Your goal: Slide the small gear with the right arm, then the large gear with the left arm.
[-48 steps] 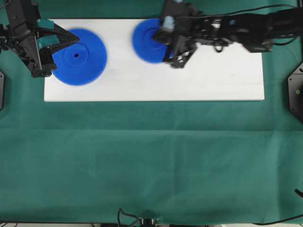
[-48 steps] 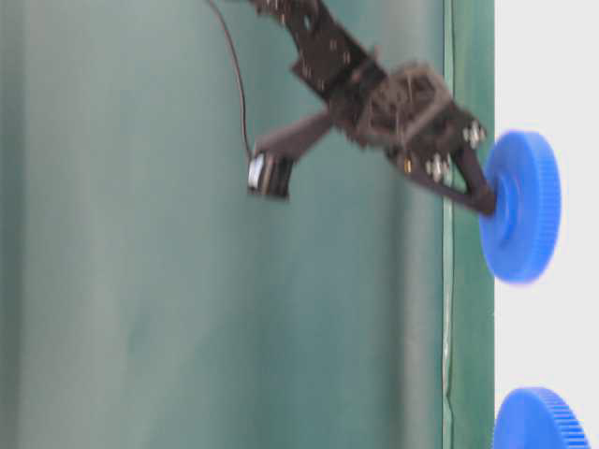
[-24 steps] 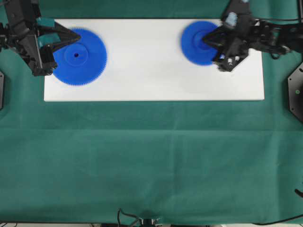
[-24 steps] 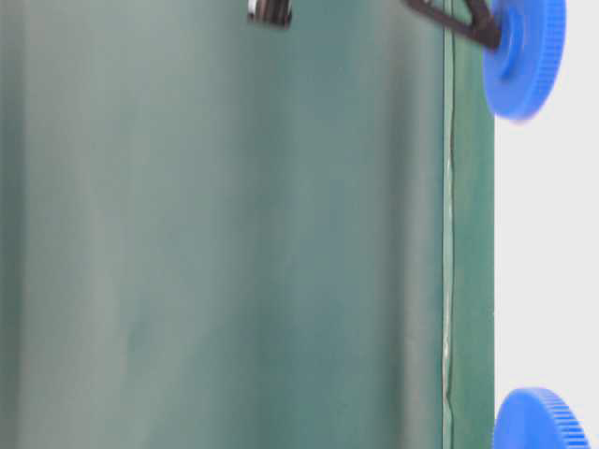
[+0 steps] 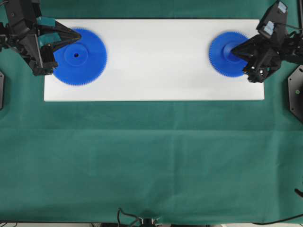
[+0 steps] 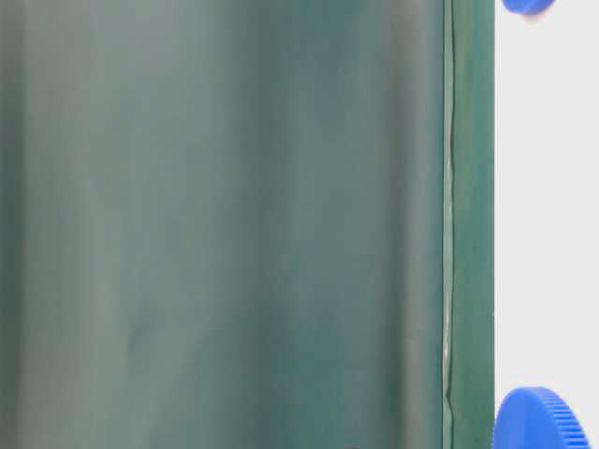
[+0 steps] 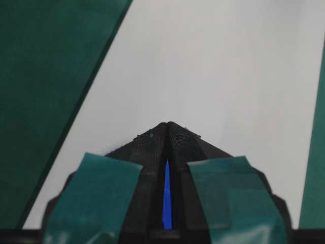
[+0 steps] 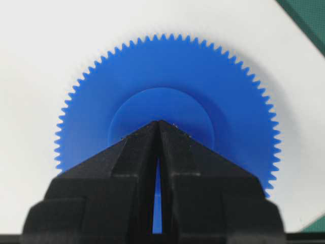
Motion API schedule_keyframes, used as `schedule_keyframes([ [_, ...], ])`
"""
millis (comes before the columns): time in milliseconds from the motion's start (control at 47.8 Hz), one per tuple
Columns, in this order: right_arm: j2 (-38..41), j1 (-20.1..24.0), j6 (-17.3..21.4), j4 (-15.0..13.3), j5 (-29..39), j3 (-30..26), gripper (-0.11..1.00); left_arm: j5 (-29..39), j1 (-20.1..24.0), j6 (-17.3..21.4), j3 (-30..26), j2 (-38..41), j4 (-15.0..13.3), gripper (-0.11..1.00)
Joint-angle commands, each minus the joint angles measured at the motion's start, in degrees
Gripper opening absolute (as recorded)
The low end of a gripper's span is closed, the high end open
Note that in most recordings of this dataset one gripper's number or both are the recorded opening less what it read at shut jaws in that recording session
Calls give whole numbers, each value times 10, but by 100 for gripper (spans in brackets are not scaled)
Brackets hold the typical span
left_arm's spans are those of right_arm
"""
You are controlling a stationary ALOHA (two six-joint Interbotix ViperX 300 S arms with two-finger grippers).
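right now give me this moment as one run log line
small gear: right end of white board | right gripper: shut, tip on its hub | large gear: left end | left gripper: shut, over it

Blue gears [image 5: 79, 56], white board [image 5: 156, 61], green cloth [image 5: 151, 161].

We see a broad green backdrop [image 6: 225, 224], softly blurred, with a green cloth edge [image 6: 468, 224] meeting the white board [image 6: 547, 206]. On that board, a blue toothed gear [image 6: 543, 421] pokes in at one end of our frame, and a sliver of another blue gear [image 6: 527, 6] at the opposite end, well apart.
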Motion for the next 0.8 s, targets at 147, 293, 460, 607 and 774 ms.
schedule_keyframes([
  [147, -5, -4, 2, 1, 14, 10, 52, -5, 1, -1, -14, -1, 0, 0],
  [293, -4, -4, 2, 1, 14, 7, 52, -4, 1, -1, -13, -2, -1, 0],
  [460, -4, -4, 2, 1, 13, 5, 52, -4, 1, -1, -14, -2, 0, 0],
  [607, -6, -4, 1, 0, 16, -4, 52, -3, 1, -1, -14, -1, -1, 0],
  [774, -17, -4, -1, -8, 25, -25, 52, -3, 1, 0, -14, -2, 0, 0],
])
